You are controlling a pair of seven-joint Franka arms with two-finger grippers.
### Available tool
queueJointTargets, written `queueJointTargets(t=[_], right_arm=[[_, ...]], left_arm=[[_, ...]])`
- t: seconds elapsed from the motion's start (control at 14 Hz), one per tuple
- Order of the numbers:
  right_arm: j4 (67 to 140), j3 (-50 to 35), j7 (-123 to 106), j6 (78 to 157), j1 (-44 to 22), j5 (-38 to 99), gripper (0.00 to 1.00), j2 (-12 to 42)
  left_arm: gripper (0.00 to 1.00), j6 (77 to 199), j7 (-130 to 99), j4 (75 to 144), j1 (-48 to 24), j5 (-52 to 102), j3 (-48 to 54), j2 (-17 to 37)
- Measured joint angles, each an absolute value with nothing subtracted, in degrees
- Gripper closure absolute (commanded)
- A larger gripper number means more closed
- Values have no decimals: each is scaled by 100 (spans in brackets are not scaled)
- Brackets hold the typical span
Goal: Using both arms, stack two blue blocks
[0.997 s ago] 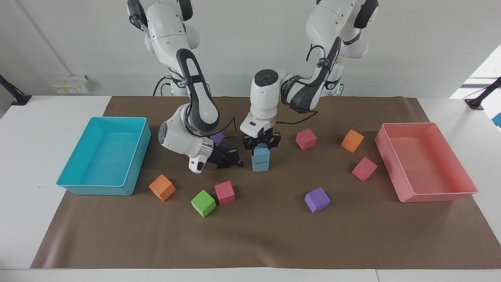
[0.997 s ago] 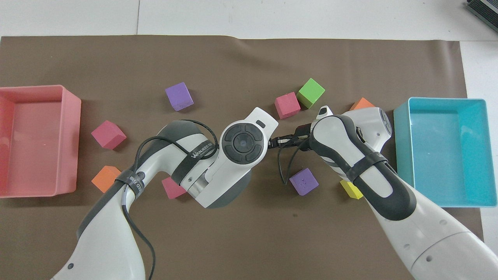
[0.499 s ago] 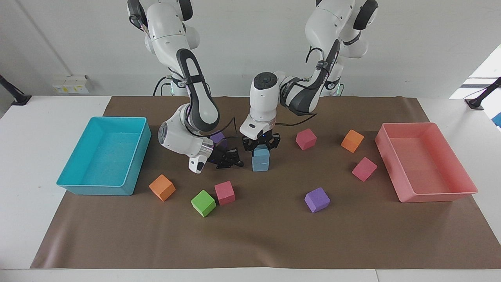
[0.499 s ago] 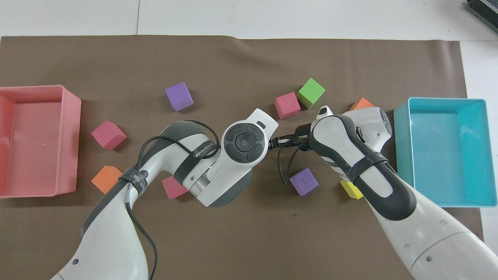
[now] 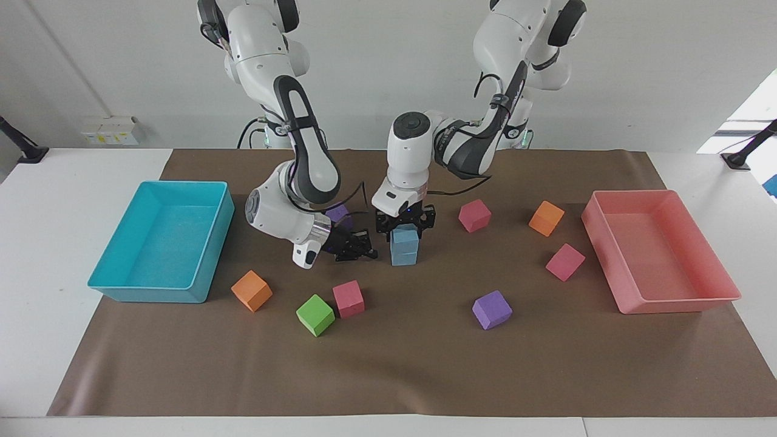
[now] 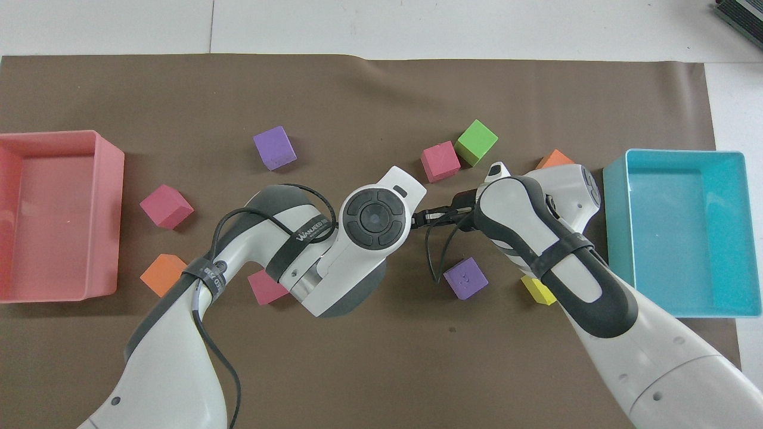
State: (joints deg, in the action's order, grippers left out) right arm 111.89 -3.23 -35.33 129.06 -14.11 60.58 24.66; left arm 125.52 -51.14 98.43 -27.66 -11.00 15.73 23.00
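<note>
Two blue blocks (image 5: 404, 247) stacked, one squarely on the other, mid-mat.

Stack standing on the brown mat (image 5: 388, 376), roughly midway between turquoise tray (image 5: 109, 285) and pink tray (image 5: 722, 291), hidden under the arms in the overhead view. Left gripper (image 5: 405, 223) pointing down directly over the stack, fingers spread either side of the upper block's top; contact with the block not determinable. Right gripper (image 5: 355, 246) low over the mat just beside the stack toward the right arm's end, holding nothing; fingers shut. Purple cube (image 5: 337, 213) partly visible beside the right arm's wrist.
</note>
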Motion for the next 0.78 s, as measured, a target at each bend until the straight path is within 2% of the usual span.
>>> queueJointTargets(t=[0.28, 0.78], right_arm=[[11191, -323, -3533, 12906, -1411, 6058, 100, 2466], [11239, -319, -3548, 12923, -1410, 6058, 100, 2464]], left_arm=[[9, 12521, -5118, 9768, -2766, -1100, 1566, 2299], [3, 11920, -5126, 9208, -2704, -1108, 1464, 2221]])
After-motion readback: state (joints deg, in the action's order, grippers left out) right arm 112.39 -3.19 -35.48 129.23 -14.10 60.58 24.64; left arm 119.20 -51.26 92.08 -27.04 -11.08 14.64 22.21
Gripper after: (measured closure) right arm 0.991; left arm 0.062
